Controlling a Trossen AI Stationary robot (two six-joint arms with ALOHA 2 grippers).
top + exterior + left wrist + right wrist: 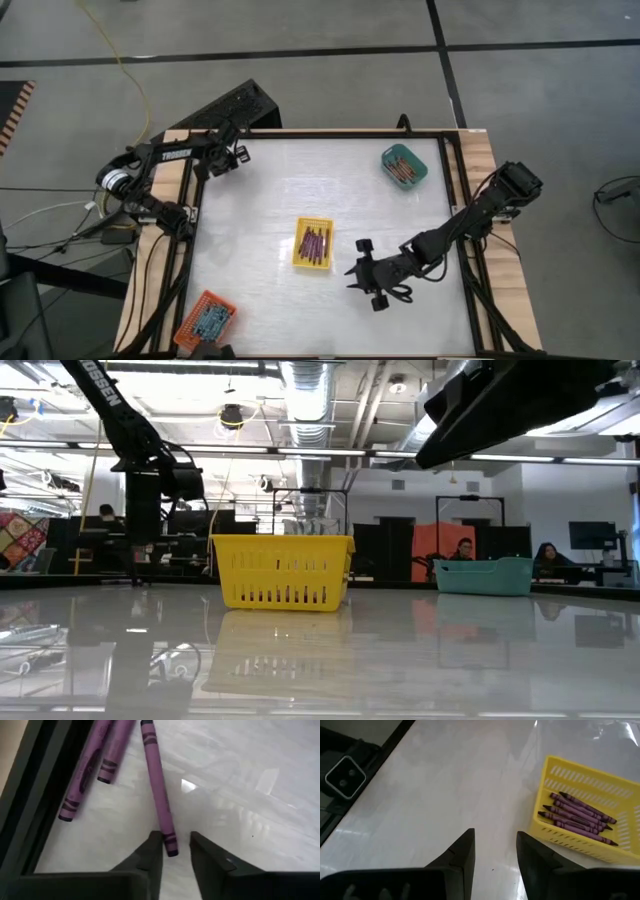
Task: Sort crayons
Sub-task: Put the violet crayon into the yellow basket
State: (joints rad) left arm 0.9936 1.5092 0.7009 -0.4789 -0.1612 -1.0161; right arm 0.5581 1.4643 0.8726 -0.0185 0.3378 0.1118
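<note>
Three purple crayons lie flat on the white table near its far left corner. Two of them point(95, 760) lie by the dark frame. The third crayon point(157, 790) reaches with one end between the fingers of my left gripper point(175, 835), which points steeply down and is open point(218, 163). My right gripper point(495, 836) hangs open above bare table, just right of the yellow tray point(312, 244), with nothing between its fingers point(356, 268). That tray holds several purple crayons point(580, 815). My left gripper has its fingers on either side of the third crayon's end point(171, 847), coming from above and lying across the crayon. One finger point(152, 847) stands right against it and a gap remains at the other; whether it touches, I cannot tell. The crayon lies flat on the table.
A teal tray point(404, 165) with reddish crayons stands at the far right. An orange tray point(205, 320) with bluish crayons stands at the near left. A dark frame point(30, 805) runs along the table's edge beside the loose crayons. People sit in the room beyond the table.
</note>
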